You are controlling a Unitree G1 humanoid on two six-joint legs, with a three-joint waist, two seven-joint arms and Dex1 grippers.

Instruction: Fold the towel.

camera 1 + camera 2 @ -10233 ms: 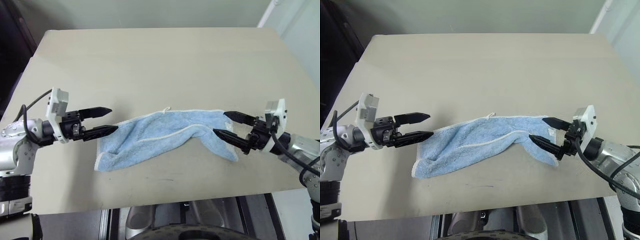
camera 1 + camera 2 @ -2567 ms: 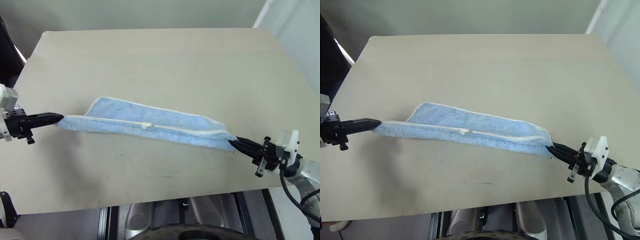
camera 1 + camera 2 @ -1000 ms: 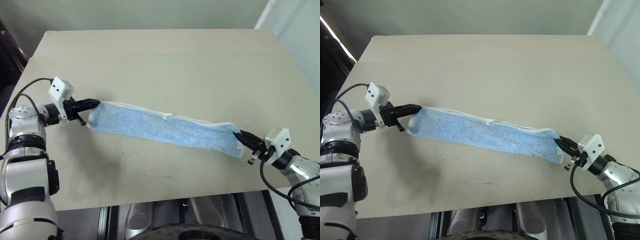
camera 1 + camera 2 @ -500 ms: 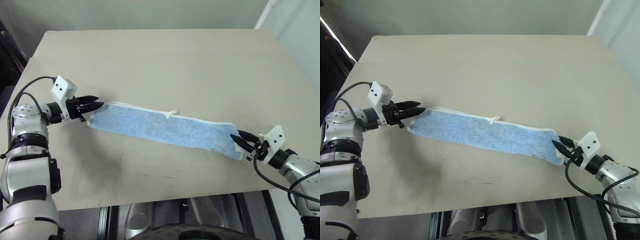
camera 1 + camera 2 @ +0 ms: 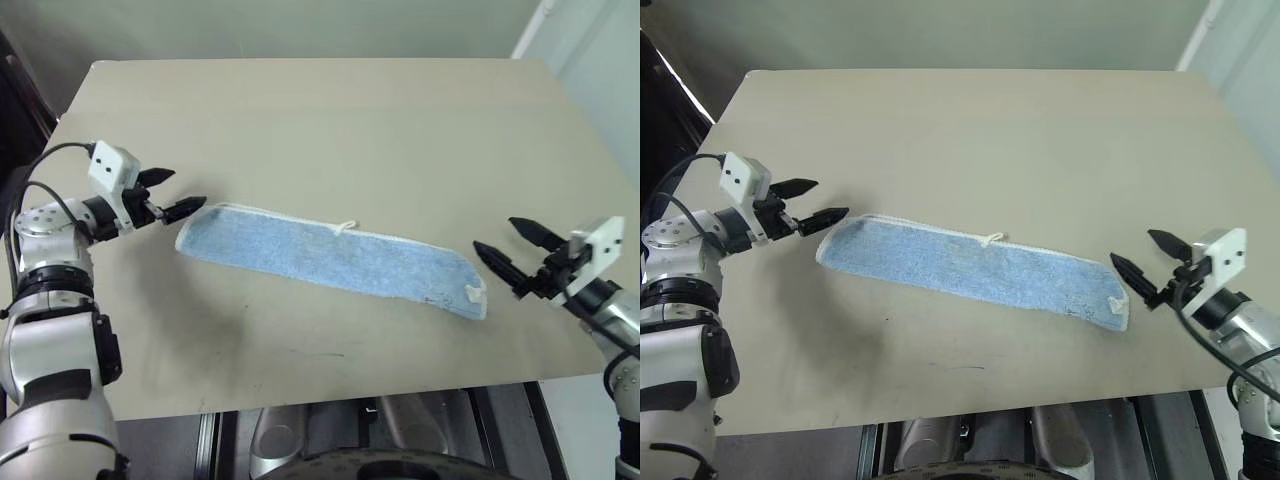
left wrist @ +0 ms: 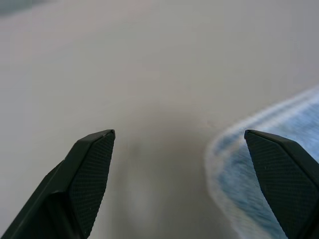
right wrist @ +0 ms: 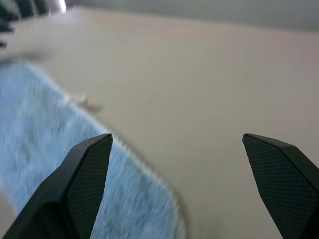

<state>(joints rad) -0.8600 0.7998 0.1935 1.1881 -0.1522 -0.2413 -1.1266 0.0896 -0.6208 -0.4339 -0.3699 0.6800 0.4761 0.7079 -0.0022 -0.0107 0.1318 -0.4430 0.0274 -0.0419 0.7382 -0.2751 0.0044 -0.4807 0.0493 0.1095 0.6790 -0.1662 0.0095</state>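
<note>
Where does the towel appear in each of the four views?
Left eye view: towel, a long strip slanting across the table's middle.
Right eye view: towel, the same slant.
Left wrist view: its rounded end beside one finger.
Right wrist view: its other end, blurred.
Shared landmark: the white loop tag on the far hem.
</note>
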